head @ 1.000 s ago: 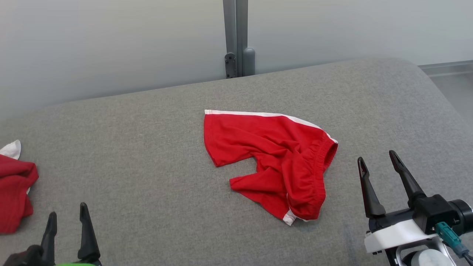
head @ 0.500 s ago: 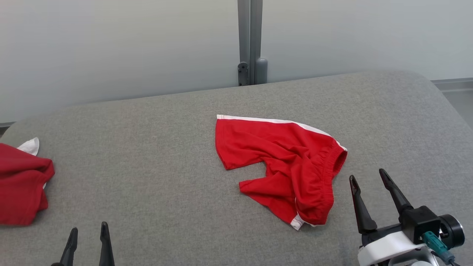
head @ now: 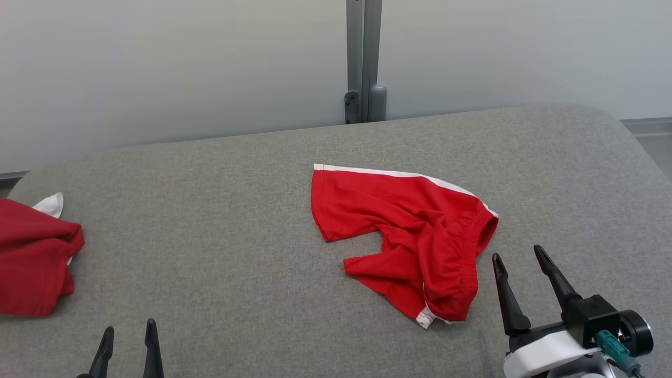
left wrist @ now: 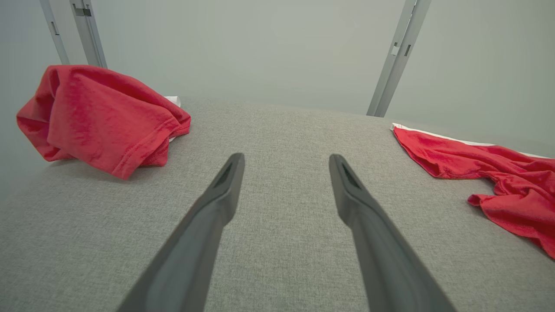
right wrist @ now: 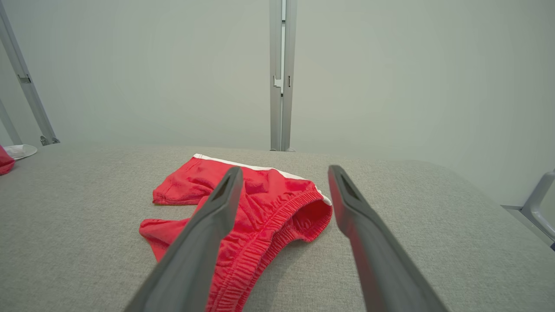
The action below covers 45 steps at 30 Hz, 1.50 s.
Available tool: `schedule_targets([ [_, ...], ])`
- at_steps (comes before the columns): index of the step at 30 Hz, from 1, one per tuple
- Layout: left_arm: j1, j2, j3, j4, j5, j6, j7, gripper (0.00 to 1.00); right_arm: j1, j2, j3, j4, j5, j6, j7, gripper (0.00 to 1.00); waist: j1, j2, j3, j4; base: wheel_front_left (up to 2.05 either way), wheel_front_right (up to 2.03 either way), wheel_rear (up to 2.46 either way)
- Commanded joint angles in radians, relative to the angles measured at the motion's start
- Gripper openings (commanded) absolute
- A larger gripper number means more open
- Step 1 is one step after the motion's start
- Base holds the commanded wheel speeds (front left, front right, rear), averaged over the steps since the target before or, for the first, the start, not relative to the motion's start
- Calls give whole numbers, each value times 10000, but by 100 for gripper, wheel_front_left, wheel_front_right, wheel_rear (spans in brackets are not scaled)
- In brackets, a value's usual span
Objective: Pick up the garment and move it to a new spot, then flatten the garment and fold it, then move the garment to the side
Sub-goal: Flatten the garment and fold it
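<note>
Looking from your left wrist, you see a red cloth's [left wrist: 99, 117] folds; red shorts [head: 415, 231] lie crumpled; left gripper [head: 129, 328], right gripper [head: 517, 253] wide, empty.

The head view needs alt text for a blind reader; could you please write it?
Crumpled red shorts with white trim lie untouched on a grey fabric surface. The open right tool hovers beside their waistband, the open left tool sits lower left, and a second red garment lies at the left edge.
</note>
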Motion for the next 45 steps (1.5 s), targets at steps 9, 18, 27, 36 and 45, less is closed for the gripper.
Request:
schedule_targets([
  [9, -159, -101, 157, 42, 249, -93, -4, 100, -45, 48, 31, 28, 56, 1, -31, 100, 0, 0, 78, -166, 0, 0, 0],
  [18, -234, -45, 25, -57, 193, -91, -5, 100, -107, 53, 42, -45, 74, 1, -31, 100, 0, 0, 288, -445, 0, 0, 0],
  [27, -965, 266, -1077, -163, 292, -93, -5, 100, -354, 29, -14, -180, 68, -1, -31, 100, 0, 0, 654, -969, 0, 0, 0],
  [36, -4555, 285, -3851, -730, 359, -92, 1585, 100, -1143, 101, 17, -577, 261, -1, -31, 100, 0, 0, 2235, -2358, 0, 0, 0],
  [45, -7131, -243, -5996, 275, 148, -73, 3428, 100, -1507, 140, -3, -686, 844, -1, -31, 100, 0, 0, 3222, -4070, 0, 0, 0],
])
